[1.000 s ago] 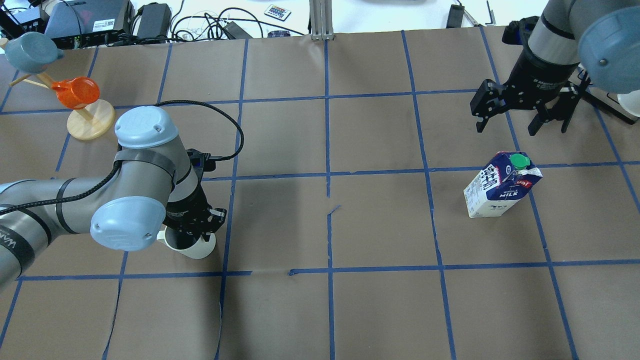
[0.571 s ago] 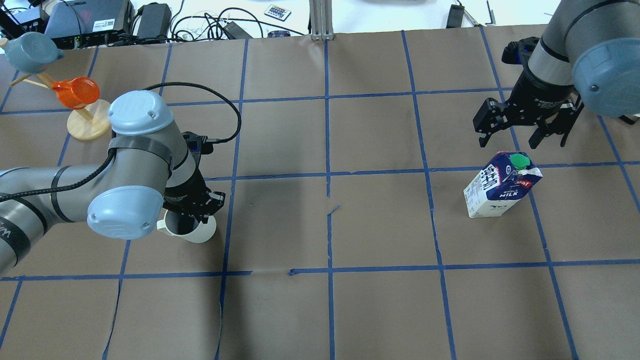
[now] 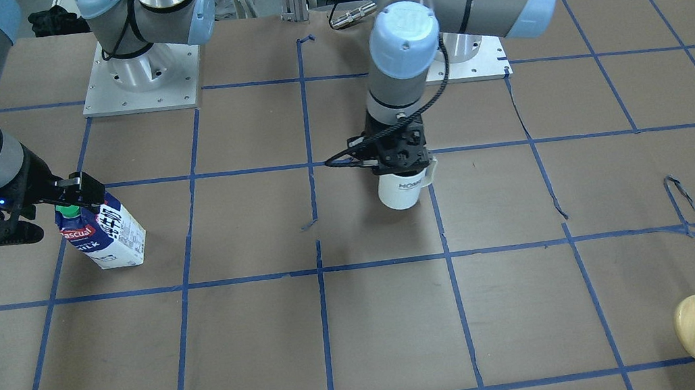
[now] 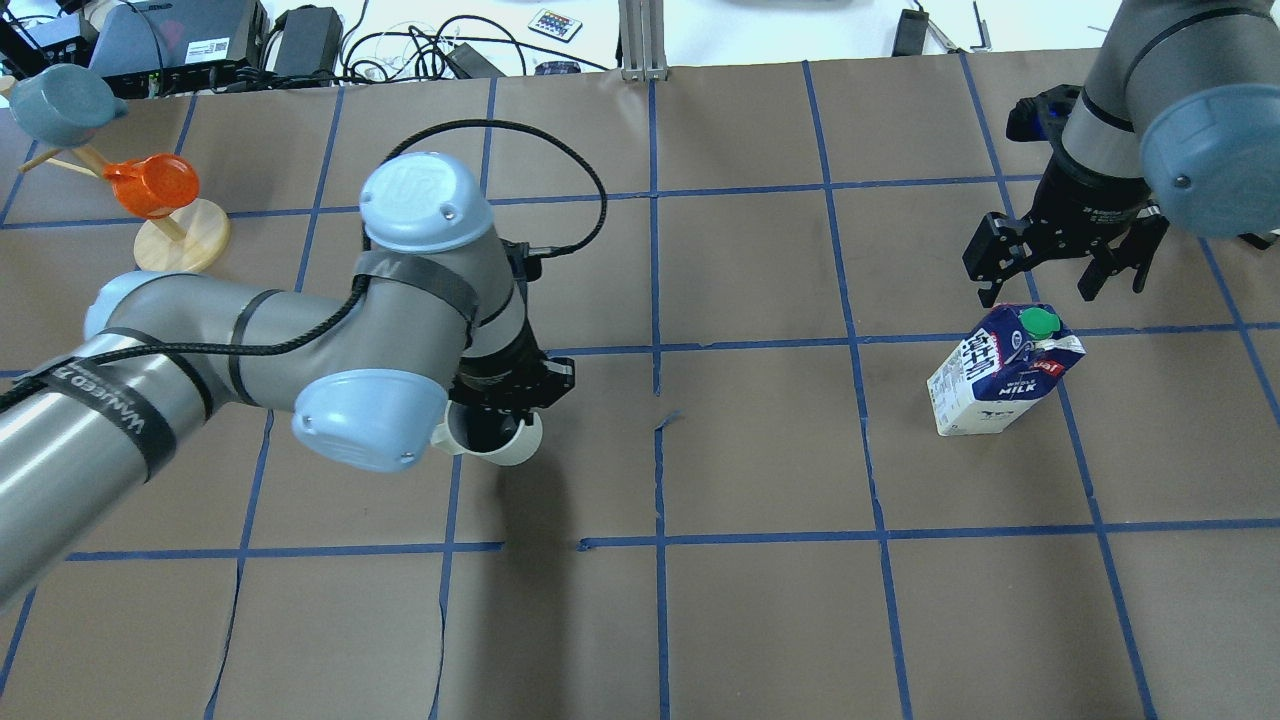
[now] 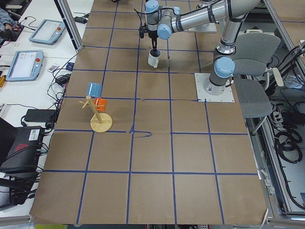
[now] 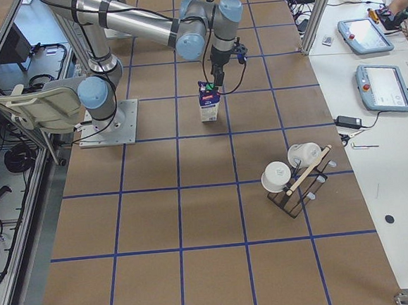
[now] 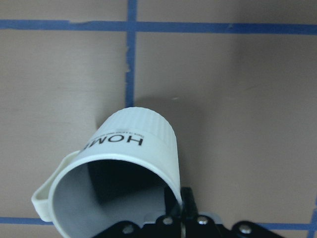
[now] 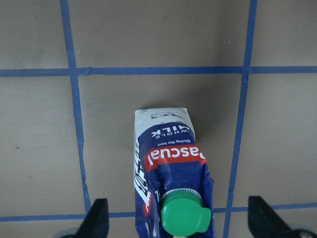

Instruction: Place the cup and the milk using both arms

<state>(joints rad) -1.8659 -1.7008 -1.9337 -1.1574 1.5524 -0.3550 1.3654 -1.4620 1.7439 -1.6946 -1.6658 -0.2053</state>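
Brown gridded table (image 4: pixel 760 620) — several cups (image 3: pixel 402 193), one milk (image 4: pixel 985 385)

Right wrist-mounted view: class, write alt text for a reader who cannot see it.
A blue and white milk carton with a green cap stands upright, seen from above; two black fingers, wide apart at the bottom edge, flank it without touching. It rests on brown paper crossed by blue tape lines.

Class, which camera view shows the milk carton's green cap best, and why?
Right wrist-mounted: the green cap is large and close, seen from above. Overhead exterior and front-facing show it small; exterior right shows a speck; the remaining views miss it.
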